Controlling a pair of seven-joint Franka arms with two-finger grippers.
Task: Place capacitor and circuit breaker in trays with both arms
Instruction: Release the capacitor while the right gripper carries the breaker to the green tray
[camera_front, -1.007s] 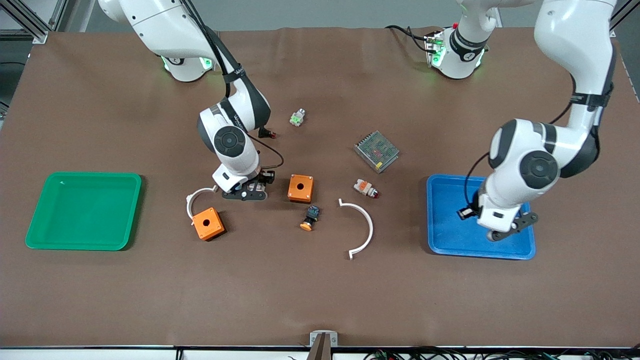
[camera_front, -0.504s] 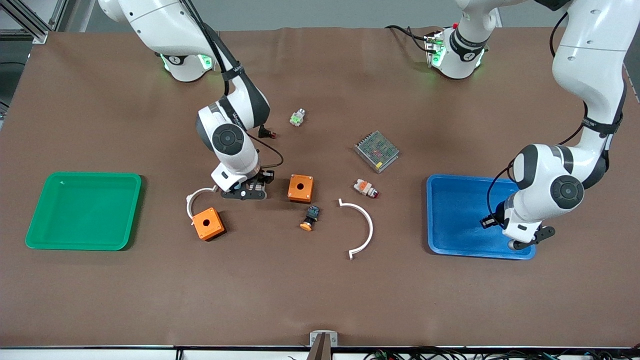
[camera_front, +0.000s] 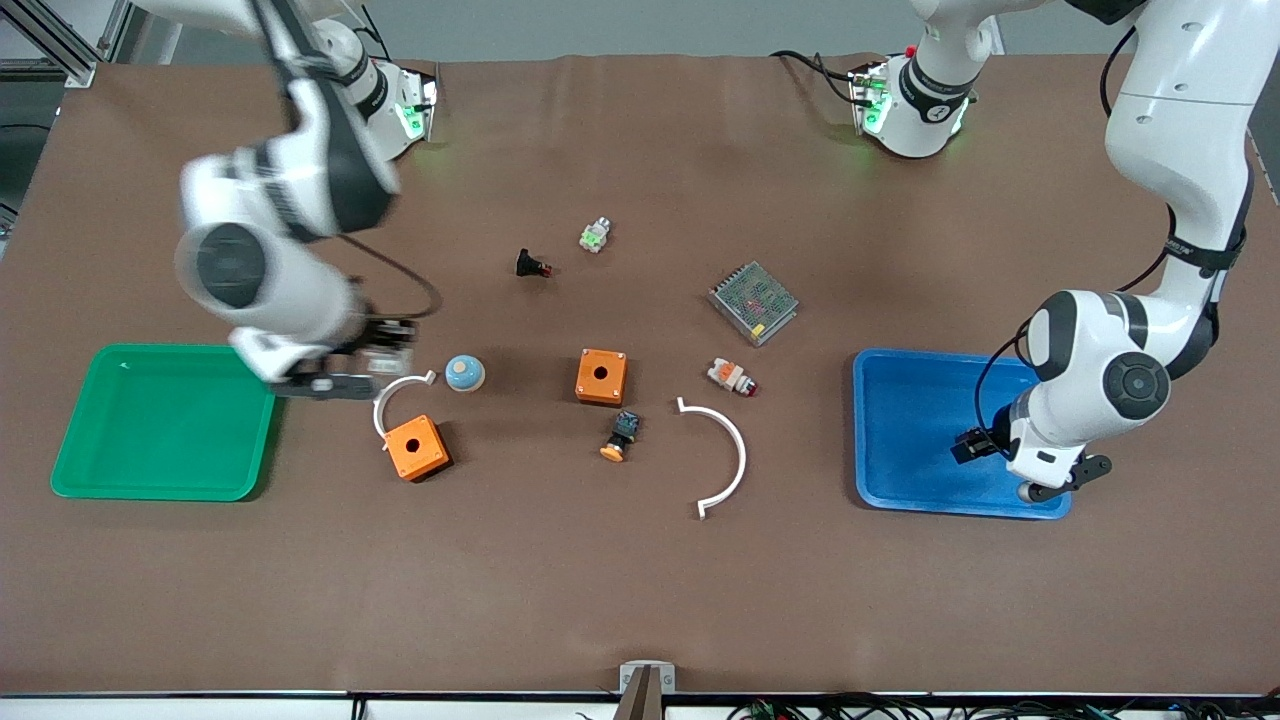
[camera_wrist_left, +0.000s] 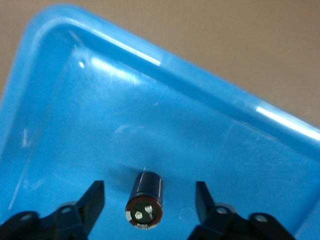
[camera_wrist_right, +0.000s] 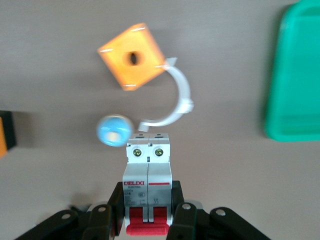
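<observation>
In the blue tray (camera_front: 900, 430) at the left arm's end of the table, my left gripper (camera_wrist_left: 149, 200) sits low over the middle, jaws spread wide with clear space on both sides of the capacitor (camera_wrist_left: 145, 200). The capacitor lies on the tray floor between my 2 fingers, touching neither; its pale-marked end cap faces the left wrist camera.

My right gripper (camera_wrist_right: 147, 212) is up over the bare table beside the green tray (camera_front: 160, 420), jaws closed on the circuit breaker (camera_wrist_right: 148, 182). I hold it by the end with the red levers, and its white body sticks out past my fingertips. Under it, in the right wrist view, a small blue dome (camera_wrist_right: 114, 130) sits at about 10 o'clock from the breaker, a white curved strip (camera_wrist_right: 175, 100) at about 1 o'clock, and an orange box (camera_wrist_right: 131, 55) at 12 o'clock past both.
</observation>
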